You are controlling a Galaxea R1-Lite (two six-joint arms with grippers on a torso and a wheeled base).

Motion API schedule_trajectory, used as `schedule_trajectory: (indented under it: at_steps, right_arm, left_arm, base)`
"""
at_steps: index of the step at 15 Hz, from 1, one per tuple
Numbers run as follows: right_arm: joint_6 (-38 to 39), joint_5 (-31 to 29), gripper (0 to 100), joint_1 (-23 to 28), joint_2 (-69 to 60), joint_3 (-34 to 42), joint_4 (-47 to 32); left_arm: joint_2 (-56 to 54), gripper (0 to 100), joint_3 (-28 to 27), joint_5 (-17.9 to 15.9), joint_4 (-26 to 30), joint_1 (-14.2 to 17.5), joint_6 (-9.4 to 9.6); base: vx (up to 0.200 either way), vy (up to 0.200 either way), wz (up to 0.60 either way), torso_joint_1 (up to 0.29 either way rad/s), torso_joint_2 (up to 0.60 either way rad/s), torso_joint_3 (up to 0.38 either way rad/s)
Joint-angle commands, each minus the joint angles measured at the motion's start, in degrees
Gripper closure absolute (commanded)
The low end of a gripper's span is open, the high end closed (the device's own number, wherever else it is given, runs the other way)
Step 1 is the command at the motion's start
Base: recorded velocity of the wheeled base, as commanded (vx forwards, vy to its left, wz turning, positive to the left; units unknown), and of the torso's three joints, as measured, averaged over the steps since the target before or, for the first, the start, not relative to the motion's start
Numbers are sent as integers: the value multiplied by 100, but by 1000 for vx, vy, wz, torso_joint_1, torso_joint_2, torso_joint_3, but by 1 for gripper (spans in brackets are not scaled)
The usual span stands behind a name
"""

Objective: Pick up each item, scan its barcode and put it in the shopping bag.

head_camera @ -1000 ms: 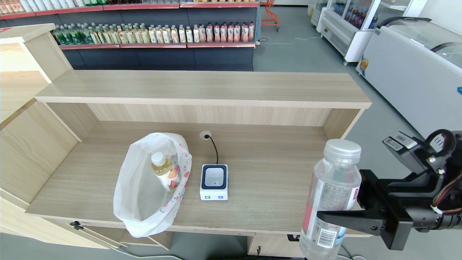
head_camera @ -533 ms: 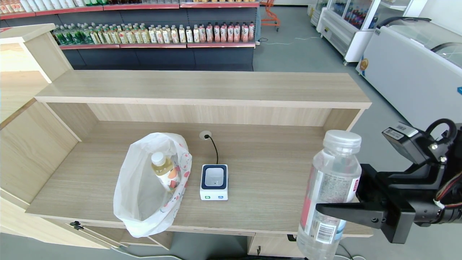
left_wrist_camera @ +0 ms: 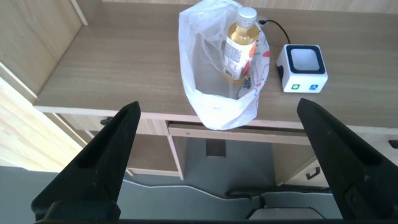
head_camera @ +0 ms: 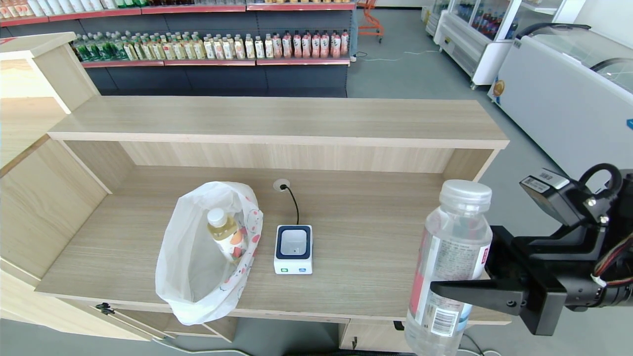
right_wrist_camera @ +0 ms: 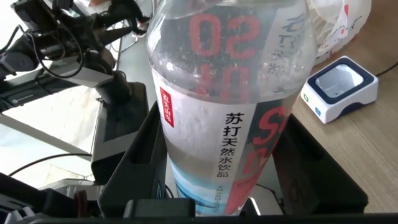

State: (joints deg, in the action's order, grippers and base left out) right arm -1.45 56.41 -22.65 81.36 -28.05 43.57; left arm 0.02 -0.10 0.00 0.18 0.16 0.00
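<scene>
My right gripper [head_camera: 487, 277] is shut on a clear water bottle [head_camera: 447, 267] with a white cap and a red-and-white label, held upright above the counter's front right corner. The same bottle [right_wrist_camera: 233, 106] sits between the black fingers in the right wrist view. A white barcode scanner [head_camera: 293, 248] lies mid-counter, to the left of the bottle. Left of the scanner stands the white shopping bag [head_camera: 200, 252], mouth open, with a yellow tea bottle [head_camera: 225, 237] inside. My left gripper [left_wrist_camera: 217, 162] hangs open in front of the counter's front edge, facing the bag [left_wrist_camera: 217, 62] and scanner [left_wrist_camera: 303, 67].
The wooden counter [head_camera: 366, 237] has a raised back shelf [head_camera: 277, 121] and side walls. A black cable [head_camera: 293, 202] runs from the scanner to a hole at the back. Drink shelves [head_camera: 212, 44] and freezers [head_camera: 559, 84] stand beyond.
The right gripper has lifted the water bottle slightly and shifted it a little to the left. Bag, scanner and tea bottle have stayed put.
</scene>
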Motion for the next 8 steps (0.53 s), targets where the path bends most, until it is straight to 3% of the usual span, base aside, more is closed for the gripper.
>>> schedule_trajectory:
  at_steps: [1, 8]
  right_arm:
    - [-4, 2, 100, -3, 29, 1, 2]
    - [-57, 2, 100, -3, 152, -16, 20]
  left_arm:
    - [-2, 0, 1, 0, -1, 2, 0]
    - [-2, 0, 1, 0, -1, 2, 0]
  base:
    - [0, 0, 0, 0, 0, 0]
    - [0, 0, 0, 0, 0, 0]
